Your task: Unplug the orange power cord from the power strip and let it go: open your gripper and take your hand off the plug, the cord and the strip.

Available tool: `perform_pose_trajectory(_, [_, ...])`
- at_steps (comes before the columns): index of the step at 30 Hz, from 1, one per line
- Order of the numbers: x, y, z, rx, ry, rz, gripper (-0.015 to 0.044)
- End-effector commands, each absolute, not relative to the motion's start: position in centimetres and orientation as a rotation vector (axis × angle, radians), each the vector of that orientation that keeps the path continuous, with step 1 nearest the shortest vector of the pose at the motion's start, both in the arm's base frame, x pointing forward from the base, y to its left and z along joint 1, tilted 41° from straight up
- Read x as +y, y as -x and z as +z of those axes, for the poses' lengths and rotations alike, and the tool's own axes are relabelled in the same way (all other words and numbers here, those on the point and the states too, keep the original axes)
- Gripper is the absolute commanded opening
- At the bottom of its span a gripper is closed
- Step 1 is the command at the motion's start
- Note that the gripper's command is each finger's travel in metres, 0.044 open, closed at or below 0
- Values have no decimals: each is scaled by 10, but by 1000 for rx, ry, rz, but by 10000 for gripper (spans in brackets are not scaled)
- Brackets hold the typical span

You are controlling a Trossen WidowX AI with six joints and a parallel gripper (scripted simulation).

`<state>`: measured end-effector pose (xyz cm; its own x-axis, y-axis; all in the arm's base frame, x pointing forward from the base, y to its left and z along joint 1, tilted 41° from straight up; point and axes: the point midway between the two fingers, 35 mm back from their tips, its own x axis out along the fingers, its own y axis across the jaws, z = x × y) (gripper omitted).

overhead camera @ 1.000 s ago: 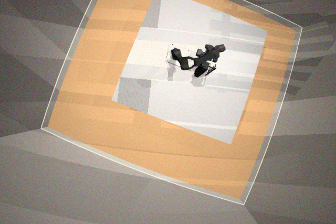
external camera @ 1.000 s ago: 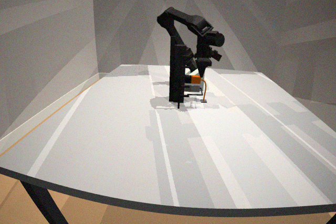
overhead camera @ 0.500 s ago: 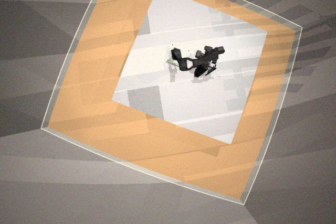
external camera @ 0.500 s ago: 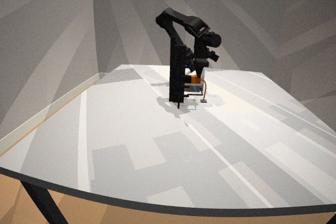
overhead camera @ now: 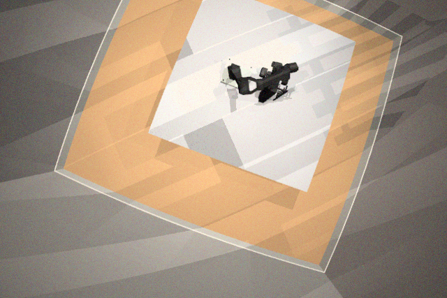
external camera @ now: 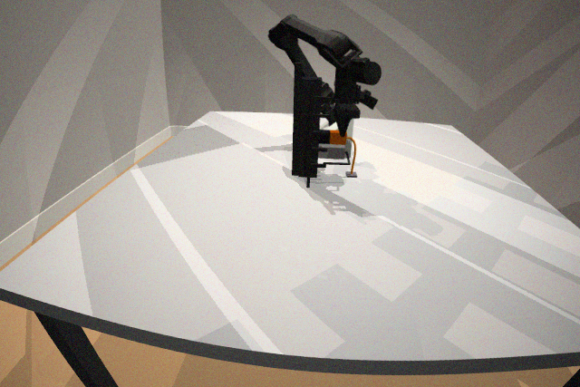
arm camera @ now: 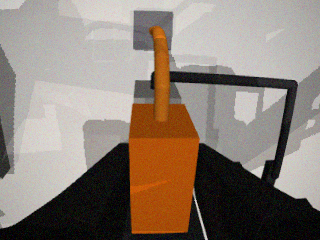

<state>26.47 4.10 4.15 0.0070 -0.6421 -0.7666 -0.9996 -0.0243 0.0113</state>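
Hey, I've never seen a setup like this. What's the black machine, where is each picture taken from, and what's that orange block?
The black machine is a robot arm standing on a pale table. At its end is a gripper, a two-fingered clamp. One picture looks straight down from high above, one looks across the table from the side, and one comes from a camera on the arm's wrist, looking out between the fingers. The orange block is a plug, with its orange cord curving away to the table. In the side view it sits against a pale power strip beside the arm's base. The fingers are closed on the plug's two sides, gripping it.
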Motion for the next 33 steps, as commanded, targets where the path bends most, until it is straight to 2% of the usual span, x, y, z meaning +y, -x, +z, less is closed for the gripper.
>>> perform_pose_trajectory(1, [41,-265,42,1691,1724,817,15])
perform_pose_trajectory(4, [41,-265,41,1691,1724,817,0])
perform_pose_trajectory(33, [78,-265,16,1688,1724,821,0])
